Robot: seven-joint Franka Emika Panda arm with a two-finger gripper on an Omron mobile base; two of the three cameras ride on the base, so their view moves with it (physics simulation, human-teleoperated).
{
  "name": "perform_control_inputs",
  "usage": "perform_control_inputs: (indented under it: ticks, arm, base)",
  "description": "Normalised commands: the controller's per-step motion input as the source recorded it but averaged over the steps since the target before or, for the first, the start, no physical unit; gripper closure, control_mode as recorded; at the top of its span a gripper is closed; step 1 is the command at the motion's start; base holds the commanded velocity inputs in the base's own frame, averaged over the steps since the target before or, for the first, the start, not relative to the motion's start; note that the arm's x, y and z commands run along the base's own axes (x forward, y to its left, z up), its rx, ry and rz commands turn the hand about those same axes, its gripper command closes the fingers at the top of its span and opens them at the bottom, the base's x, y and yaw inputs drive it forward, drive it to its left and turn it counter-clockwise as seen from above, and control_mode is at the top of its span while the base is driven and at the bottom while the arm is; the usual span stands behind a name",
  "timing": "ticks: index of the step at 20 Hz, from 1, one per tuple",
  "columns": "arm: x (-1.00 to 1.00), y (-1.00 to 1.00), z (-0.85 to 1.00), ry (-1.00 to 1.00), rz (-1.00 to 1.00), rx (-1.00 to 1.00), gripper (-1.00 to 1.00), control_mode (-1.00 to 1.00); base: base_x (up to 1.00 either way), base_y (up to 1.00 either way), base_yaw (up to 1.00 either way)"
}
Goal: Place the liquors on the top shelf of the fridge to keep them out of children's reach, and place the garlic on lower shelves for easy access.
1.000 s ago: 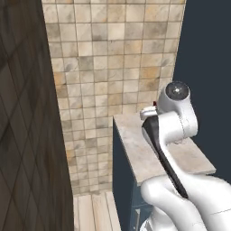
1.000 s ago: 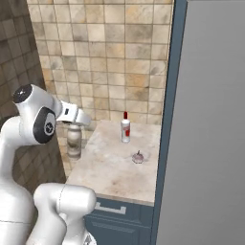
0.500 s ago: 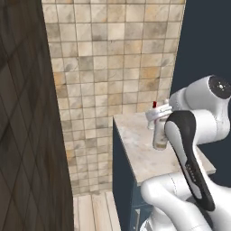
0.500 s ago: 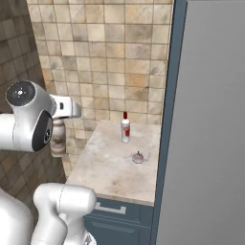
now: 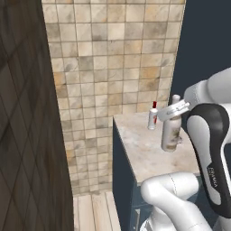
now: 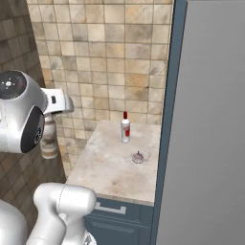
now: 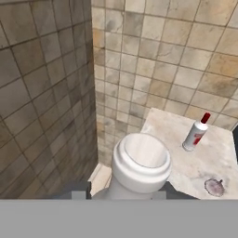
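two liquor bottles and one garlic bulb are in sight, placed here against the marble tabletop of the dark blue cabinet.

the white bottle with a red cap stands upright on the tabletop, toward its back edge near the tiled wall. the garlic lies on the tabletop just in front of that bottle, toward the grey fridge, whose door is closed.

the greyish-brown bottle is off the tabletop: in the right base view it hangs upright in the air past the tabletop's left edge, below the white hand. in the hand view its pale round top sits right between the fingers, which pinch it at the neck.

one bottle on the tabletop, one lifted, one garlic bulb on the tabletop.
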Motion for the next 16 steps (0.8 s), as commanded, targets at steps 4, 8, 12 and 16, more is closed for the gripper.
perform_control_inputs:
  ticks: [4, 8, 12, 16]
  arm:
    - [0.00, 0.00, 0.00, 0.00, 0.00, 0.00, 1.00, -1.00]
    - [0.00, 0.00, 0.00, 0.00, 0.00, 0.00, 1.00, -1.00]
    - [-0.06, 0.00, 0.00, 0.00, 0.00, 0.00, 1.00, -1.00]
    - [-0.06, 0.00, 0.00, 0.00, 0.00, 0.00, 1.00, 1.00]
  base:
    - [0.00, 0.00, 0.00]
    - [0.00, 0.00, 0.00]
    - [0.00, 0.00, 0.00]
    - [-0.26, 0.00, 0.00]
